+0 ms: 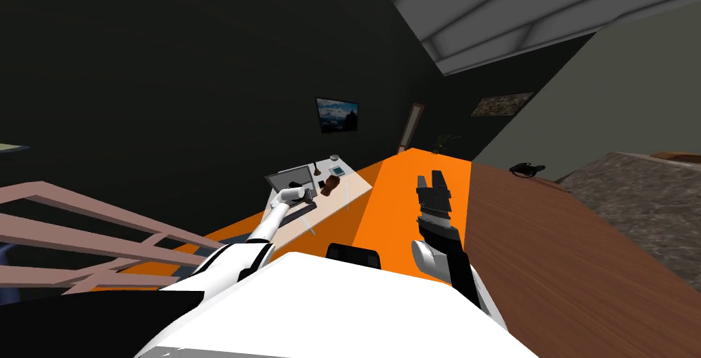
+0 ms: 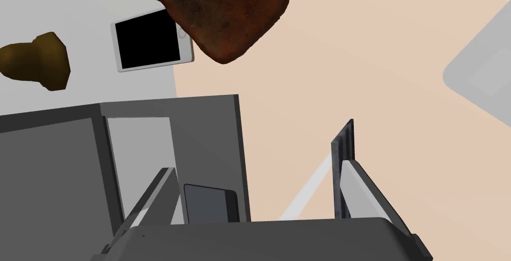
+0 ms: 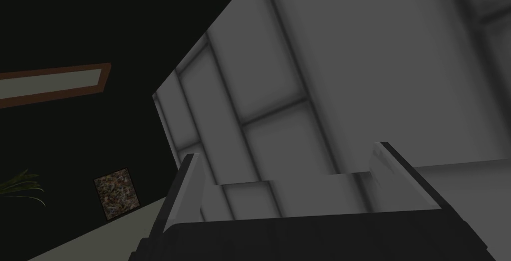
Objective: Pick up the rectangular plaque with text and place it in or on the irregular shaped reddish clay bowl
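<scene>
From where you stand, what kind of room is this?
Probably a home office or study: a pale desk holds a grey laptop and a tablet, and a framed picture hangs on the dark wall.

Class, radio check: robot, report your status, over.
Left gripper open above grey laptop. Right gripper open, raised aside. White-framed plaque beside reddish bowl, ungrasped.

A grey laptop (image 1: 291, 181) sat on the pale counter (image 1: 349, 193) near mid-frame. At right, a black telephone (image 1: 526, 168) lay on a brown counter (image 1: 547, 251).
</scene>
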### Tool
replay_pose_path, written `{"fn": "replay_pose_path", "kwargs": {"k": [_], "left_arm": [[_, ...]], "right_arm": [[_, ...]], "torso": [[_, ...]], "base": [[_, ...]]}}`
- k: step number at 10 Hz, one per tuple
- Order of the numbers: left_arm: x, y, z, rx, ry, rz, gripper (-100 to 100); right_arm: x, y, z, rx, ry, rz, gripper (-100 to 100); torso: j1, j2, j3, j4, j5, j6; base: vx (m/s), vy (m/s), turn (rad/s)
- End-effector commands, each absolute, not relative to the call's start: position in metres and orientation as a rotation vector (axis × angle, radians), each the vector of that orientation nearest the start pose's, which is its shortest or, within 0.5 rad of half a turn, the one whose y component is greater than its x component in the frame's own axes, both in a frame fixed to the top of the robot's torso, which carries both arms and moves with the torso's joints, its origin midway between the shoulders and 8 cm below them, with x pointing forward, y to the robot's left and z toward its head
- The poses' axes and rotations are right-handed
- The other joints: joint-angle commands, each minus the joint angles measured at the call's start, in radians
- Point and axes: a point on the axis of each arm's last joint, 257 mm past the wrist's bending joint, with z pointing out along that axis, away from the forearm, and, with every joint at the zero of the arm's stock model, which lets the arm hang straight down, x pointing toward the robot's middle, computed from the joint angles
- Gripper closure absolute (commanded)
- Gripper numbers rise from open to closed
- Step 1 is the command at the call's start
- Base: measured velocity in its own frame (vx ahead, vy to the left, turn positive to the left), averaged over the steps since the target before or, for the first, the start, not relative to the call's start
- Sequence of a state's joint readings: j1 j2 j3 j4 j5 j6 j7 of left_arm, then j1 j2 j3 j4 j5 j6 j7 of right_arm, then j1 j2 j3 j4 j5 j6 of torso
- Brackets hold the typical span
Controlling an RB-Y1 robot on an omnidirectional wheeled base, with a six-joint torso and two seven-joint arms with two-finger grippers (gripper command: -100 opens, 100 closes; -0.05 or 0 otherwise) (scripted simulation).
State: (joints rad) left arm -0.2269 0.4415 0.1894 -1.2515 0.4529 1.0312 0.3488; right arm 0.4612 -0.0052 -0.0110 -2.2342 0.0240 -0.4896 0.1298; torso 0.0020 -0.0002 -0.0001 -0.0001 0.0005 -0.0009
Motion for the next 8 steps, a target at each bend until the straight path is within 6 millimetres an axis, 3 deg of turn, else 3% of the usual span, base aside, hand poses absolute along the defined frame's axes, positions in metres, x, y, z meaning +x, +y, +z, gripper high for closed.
{"fn": "replay_pose_path", "kwargs": {"k": [1,7,8], "left_arm": [[0.46,0.423,-0.41,-2.489,1.302,-0.588,-100],[0.413,0.436,-0.436,-2.723,1.245,-0.379,-100],[0.413,0.436,-0.437,-2.725,1.246,-0.376,-100]], "right_arm": [[0.357,-0.278,0.015,0.604,0.674,1.165,0],[0.357,-0.278,0.015,0.604,0.674,1.165,0],[0.357,-0.278,0.015,0.604,0.674,1.165,0]], "torso": [[0.0,0.0,0.0,0.0,0.0,0.0],[0.0,0.0,0.0,0.0,0.0,0.0],[0.0,0.0,0.0,0.0,0.0,0.0]], "base": [[-0.004,0.026,-0.052],[0.0,0.033,-0.082],[-0.001,0.023,-0.042]]}}
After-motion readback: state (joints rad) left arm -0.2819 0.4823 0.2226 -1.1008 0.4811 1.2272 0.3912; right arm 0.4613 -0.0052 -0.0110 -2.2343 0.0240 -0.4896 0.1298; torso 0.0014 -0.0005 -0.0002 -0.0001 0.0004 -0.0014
